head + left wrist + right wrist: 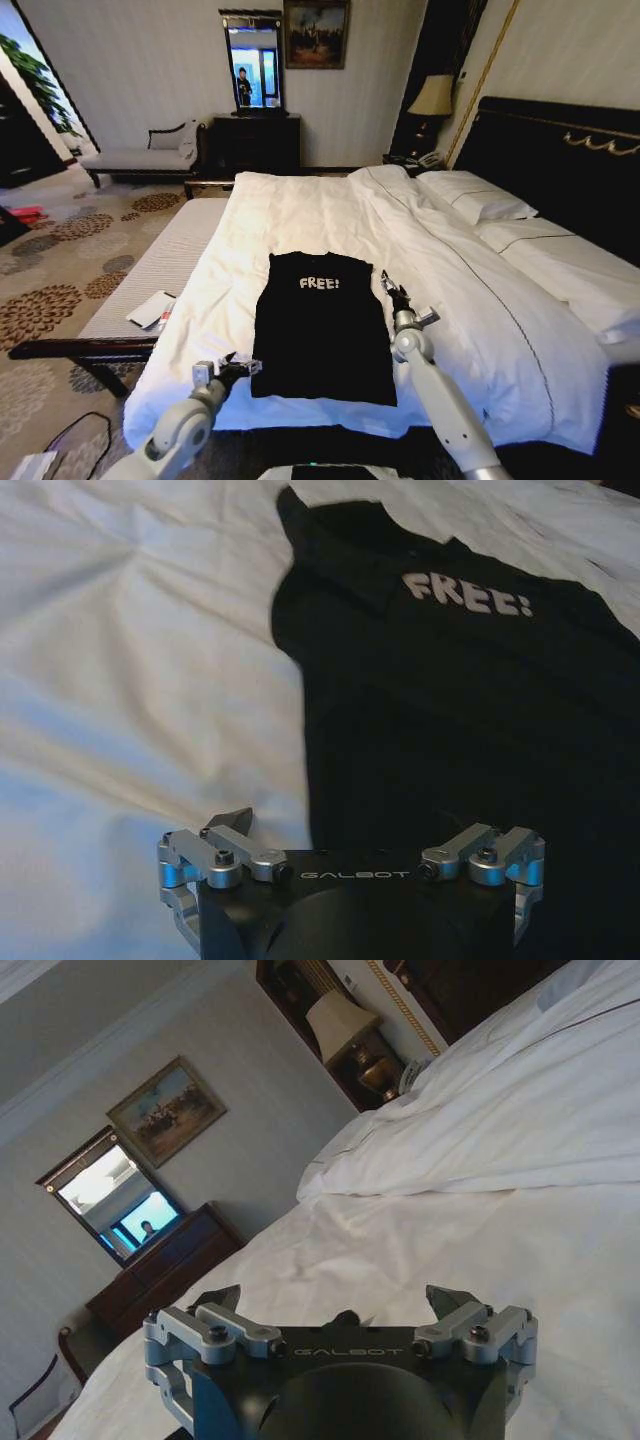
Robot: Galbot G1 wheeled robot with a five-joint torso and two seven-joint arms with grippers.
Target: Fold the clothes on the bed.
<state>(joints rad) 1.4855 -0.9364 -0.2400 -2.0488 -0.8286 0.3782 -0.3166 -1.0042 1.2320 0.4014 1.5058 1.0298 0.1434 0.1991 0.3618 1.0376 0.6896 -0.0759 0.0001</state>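
The clothes, a black T-shirt [322,325] with white "FREE!" lettering, lie flat on the bed's white duvet [300,210], collar away from me and sleeves tucked in. My left gripper [232,368] hovers open just off the shirt's near left corner. In the left wrist view its fingers [235,820] stand wide apart astride the left side edge of the shirt [460,710]. My right gripper [392,292] is beside the shirt's right edge, near the shoulder. The right wrist view shows this gripper [335,1300] open and empty above the duvet [480,1220].
A dark headboard [560,160] and white pillows [480,195] are on the right. A striped bench [150,270] with a booklet [152,310] adjoins the bed on the left. A dresser with a mirror [255,140], a chaise [140,155] and a lamp [432,97] stand by the far wall.
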